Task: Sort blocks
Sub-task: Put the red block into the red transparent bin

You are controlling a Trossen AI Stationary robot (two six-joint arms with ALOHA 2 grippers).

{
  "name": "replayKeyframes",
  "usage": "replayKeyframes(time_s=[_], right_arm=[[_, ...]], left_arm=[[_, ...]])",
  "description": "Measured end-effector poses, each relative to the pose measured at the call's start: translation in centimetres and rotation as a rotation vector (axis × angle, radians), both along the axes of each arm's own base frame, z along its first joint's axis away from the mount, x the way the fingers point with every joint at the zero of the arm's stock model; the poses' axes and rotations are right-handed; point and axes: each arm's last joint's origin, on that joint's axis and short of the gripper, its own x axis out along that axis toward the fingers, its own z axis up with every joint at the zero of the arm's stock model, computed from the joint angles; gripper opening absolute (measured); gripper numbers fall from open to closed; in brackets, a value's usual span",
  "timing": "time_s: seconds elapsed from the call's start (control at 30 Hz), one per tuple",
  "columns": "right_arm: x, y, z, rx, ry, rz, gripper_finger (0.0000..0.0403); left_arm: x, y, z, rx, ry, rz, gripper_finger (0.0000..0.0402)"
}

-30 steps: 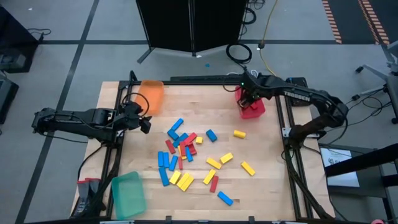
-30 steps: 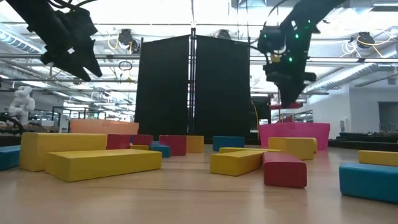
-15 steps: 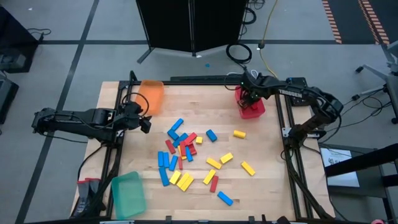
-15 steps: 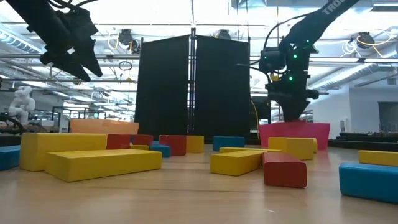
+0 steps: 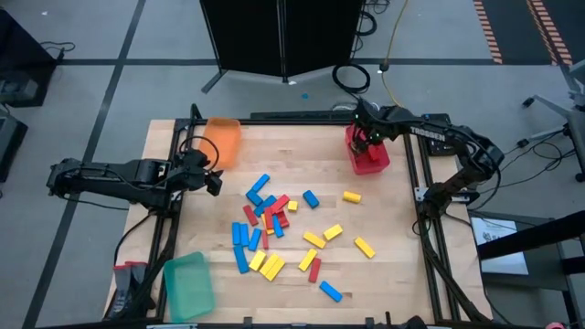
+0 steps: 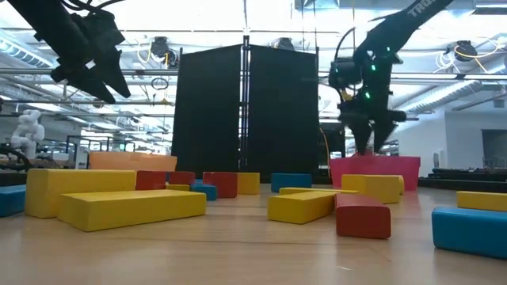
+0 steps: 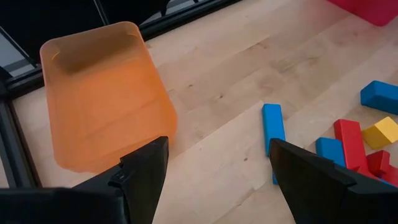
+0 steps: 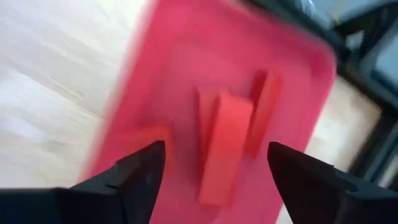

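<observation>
Right wrist view looks down into the red tray (image 8: 174,81), with red blocks (image 8: 224,146) lying loose inside, between spread, empty fingers (image 8: 140,171). High view puts the right gripper (image 5: 364,139) directly over that red tray (image 5: 377,164), jaws apart, nothing pinched. Left gripper (image 5: 212,180) waits just beside the orange tray (image 5: 222,142), on the side toward the pile, fingers (image 7: 146,171) likewise spread and empty.

Remaining blocks (image 5: 274,224) lie scattered on the table (image 5: 384,265), well apart from the red tray: red, blue and yellow mixed, several touching or overlapping, a few yellow and blue ones off on their own nearer that tray.

Probably light, rigid bricks with smooth, slightly slick faces; unlikely to deform or break. Best pinched across the narrow width at mid-length, jaws square to the long sides. Worth starting with isolated pieces, since crowded ones leave little room for fingers.
</observation>
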Motion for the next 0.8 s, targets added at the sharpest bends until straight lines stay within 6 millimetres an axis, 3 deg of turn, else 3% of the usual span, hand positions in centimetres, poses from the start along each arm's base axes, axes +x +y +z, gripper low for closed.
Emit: replayKeyframes(time_s=[0.2,0.3,0.37,0.53,0.8], right_arm=[[2.8,0.3,7.0,-0.025,-0.290,0.174,0.0260],[4.9,2.1,10.3,-0.052,-0.418,0.295,0.0257],[6.7,3.8,11.4,-0.071,-0.467,0.396,0.0256],[10.5,9.8,11.5,-0.045,-0.515,0.648,0.0256],[13.2,21.1,9.3,0.076,-0.456,1.004,0.0256]], left_arm=[[0.0,0.0,0.0,0.001,0.001,0.000,0.0285],[0.0,0.0,0.0,0.002,0.001,0.000,0.0285],[0.0,0.0,0.0,0.006,0.001,0.003,0.0285],[0.0,0.0,0.0,0.008,0.002,0.004,0.0285],[0.0,0.0,0.0,0.012,0.009,-0.001,0.0285]])
